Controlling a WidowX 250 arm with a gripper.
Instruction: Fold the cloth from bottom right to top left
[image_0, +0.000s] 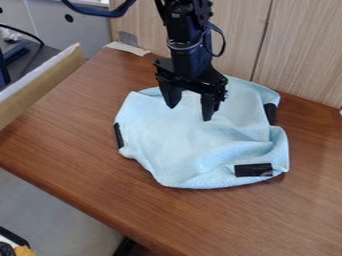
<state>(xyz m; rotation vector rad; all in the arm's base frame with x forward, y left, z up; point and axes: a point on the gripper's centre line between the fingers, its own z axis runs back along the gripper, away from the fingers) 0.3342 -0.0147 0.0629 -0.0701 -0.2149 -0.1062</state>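
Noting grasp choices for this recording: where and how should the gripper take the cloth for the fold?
Probably best at the bottom-right corner of the cloth, beside the black patch, from straight above, the open gripper straddling the edge. The cloth bunches into creases there, which should give the fingers something to pinch; the smoother middle offers less.

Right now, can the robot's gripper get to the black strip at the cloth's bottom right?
Probably yes: the gripper hangs open over the cloth, and I see nothing standing between it and the black strip.
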